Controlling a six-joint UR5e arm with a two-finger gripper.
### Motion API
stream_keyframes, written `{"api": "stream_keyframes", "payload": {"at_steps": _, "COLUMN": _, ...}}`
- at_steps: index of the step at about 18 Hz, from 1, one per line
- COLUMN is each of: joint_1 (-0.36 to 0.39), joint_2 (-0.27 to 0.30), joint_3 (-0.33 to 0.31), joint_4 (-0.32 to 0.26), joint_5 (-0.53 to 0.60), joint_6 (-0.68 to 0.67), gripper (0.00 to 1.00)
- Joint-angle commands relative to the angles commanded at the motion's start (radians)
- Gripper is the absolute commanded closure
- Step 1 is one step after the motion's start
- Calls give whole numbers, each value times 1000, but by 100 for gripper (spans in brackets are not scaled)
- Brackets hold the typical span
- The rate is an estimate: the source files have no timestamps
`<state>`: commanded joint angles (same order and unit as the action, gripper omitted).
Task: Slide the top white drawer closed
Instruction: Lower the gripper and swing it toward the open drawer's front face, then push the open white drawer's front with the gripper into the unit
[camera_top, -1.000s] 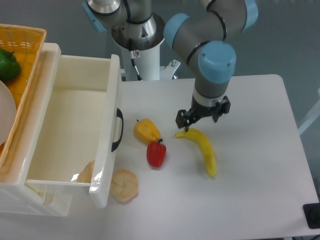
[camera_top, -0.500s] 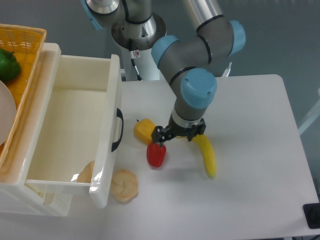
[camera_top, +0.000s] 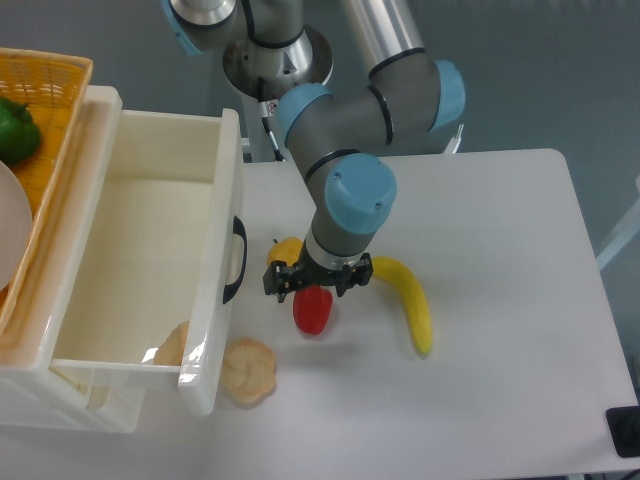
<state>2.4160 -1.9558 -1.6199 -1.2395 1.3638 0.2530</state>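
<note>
The top white drawer (camera_top: 150, 250) stands pulled far out from the cabinet at the left, its front panel with a black curved handle (camera_top: 236, 260) facing right. A bread roll lies inside. My gripper (camera_top: 283, 289) hangs low over the table to the right of the handle, above a red pepper (camera_top: 312, 311) and a yellow pepper (camera_top: 286, 250). The fingers are dark and small; they are open. Nothing shows in the gripper.
A banana (camera_top: 410, 300) lies right of the gripper. A bread roll (camera_top: 248, 370) lies by the drawer's front corner, another roll (camera_top: 172, 346) shows inside the drawer. An orange wicker basket (camera_top: 45, 90) with a green pepper (camera_top: 15, 130) sits on the cabinet.
The arm has swung left across the table, from above the banana's stem end to above the peppers, closer to the drawer handle. The drawer has not moved.
</note>
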Motion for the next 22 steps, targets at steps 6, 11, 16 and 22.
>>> {"api": "stream_keyframes", "payload": {"at_steps": 6, "joint_1": -2, "joint_2": 3, "joint_3": 0, "joint_4": -3, "joint_5": -38, "joint_6": 20, "gripper": 0}}
{"api": "stream_keyframes", "payload": {"at_steps": 11, "joint_1": -9, "joint_2": 8, "joint_3": 0, "joint_4": -5, "joint_5": -48, "joint_6": 20, "gripper": 0}}
{"api": "stream_keyframes", "payload": {"at_steps": 16, "joint_1": -15, "joint_2": 14, "joint_3": 0, "joint_4": -8, "joint_5": -49, "joint_6": 19, "gripper": 0}}
{"api": "stream_keyframes", "payload": {"at_steps": 22, "joint_1": -25, "joint_2": 34, "joint_3": -2, "joint_4": -9, "joint_5": -49, "joint_6": 17, "gripper": 0}}
